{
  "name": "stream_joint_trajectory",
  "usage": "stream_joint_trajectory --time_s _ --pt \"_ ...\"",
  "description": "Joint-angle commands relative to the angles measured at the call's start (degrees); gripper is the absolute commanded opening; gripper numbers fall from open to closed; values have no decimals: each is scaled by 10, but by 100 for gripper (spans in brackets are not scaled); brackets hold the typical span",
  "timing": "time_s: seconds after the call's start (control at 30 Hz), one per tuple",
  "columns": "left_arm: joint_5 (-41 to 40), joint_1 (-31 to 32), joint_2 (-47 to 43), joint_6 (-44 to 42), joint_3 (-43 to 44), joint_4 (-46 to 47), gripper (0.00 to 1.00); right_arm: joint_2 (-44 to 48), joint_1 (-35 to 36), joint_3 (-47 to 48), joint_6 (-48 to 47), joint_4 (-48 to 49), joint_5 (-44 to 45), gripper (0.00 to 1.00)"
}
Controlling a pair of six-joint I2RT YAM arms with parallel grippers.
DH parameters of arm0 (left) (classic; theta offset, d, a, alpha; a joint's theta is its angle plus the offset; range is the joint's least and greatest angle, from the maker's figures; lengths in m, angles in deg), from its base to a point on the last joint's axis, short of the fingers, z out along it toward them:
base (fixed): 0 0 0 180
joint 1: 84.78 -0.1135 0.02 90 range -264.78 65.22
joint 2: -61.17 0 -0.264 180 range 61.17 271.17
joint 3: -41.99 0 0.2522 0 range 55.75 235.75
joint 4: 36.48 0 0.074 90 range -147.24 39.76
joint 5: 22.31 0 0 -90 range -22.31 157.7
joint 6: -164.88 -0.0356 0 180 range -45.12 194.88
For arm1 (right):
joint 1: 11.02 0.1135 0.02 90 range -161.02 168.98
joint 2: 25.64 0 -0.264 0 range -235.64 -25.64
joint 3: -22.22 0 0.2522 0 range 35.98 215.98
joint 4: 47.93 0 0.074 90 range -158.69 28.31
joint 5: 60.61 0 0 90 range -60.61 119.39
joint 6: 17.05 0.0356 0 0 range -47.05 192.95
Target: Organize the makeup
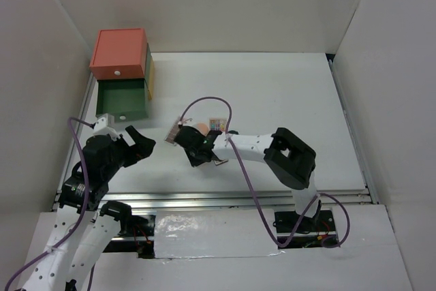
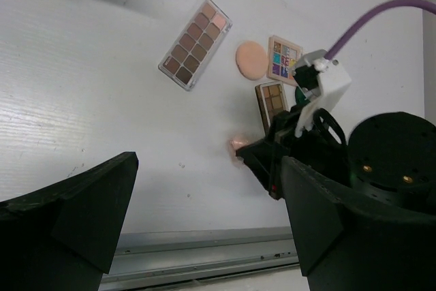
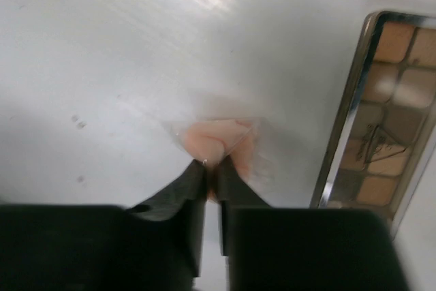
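Right hand (image 3: 212, 170): narrow, its two dark fingertips nipped onto the near rim of the near puff (image 3: 212, 138), low against the surface (image 2: 82, 93).
Why that grip: in my judgement, a thin soft disc lying flat offers only its edge, so the tips met it there at a shallow angle.
Near puff: peach, seemingly in a clear sleeve; it lay on the surface just beside the brown palette (image 3: 381, 120), not touching it.
Brown palette: flat, pans facing up, its long side toward the right hand.
Further out: the far puff (image 2: 252, 60), the multicolour palette (image 2: 284, 58) and the pinkish palette (image 2: 195, 44) lay loosely scattered, which I judged as not yet sorted.
Left hand (image 1: 138, 140): wide apart and holding nothing, over bare surface between the makeup and the drawer box (image 1: 121, 52); probably kept clear of the working arm.
Drawer box: far left corner, coral on top, with the green level standing out toward the arms, seemingly open; a likely destination.
Surface: white, faintly grained, with a few dark specks and a metal rail (image 2: 204, 243) along its near edge.
Room: plain white panels (image 1: 225, 5) on the left, back and right.
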Motion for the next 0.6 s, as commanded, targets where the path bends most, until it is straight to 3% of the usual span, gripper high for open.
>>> stream_joint_trajectory --time_s 0.0,0.03,0.17,0.3,0.43,0.57 --pt "3 3 -6 5 5 8 99 77 3 -51 8 45 -68 6" --pt "16 3 -5 7 6 9 99 121 4 -63 6 59 -79 0" --pt "91 3 3 7 2 37 99 241 5 -142 -31 165 -198 0" --pt "204 3 18 25 0 100 99 330 5 -175 -85 242 -408 0" --pt "316 2 26 81 -20 188 99 333 3 -151 -94 243 -466 0" --pt "386 3 30 122 -30 237 96 323 4 -125 -94 243 -468 1"
